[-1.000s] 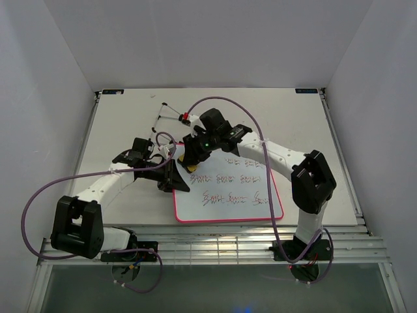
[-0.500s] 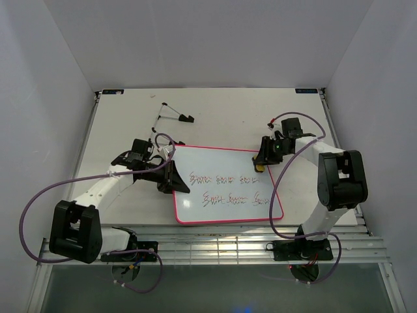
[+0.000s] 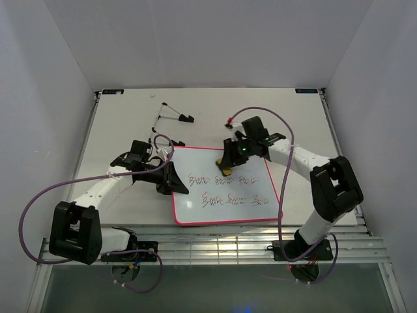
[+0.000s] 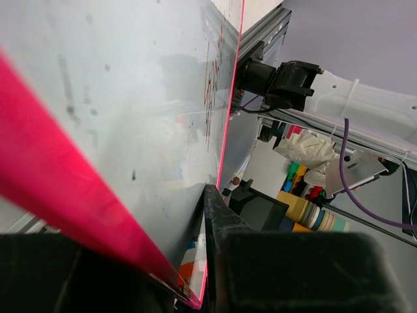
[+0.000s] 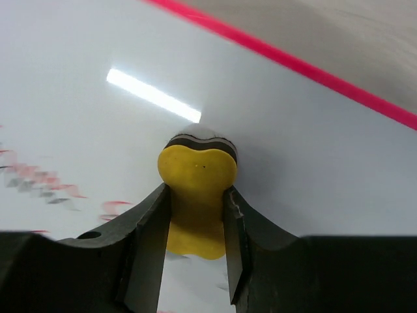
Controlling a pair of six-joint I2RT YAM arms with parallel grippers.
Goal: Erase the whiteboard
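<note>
Right pincer, eraser slid left, whiteboard writing blurred

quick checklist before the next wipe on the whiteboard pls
1. Grip: eraser pinched in right end effector: ok
2. Contact: eraser tip on whiteboard: ok
3. Hold: left end effector clamped on the board's left edge: ok
4. Cleared: writing gone: not ok, two rows show
5. Path: eraser sits above the upper row, near the top edge: ok
6. Board lying flat on table: not ok, left edge raised
</note>
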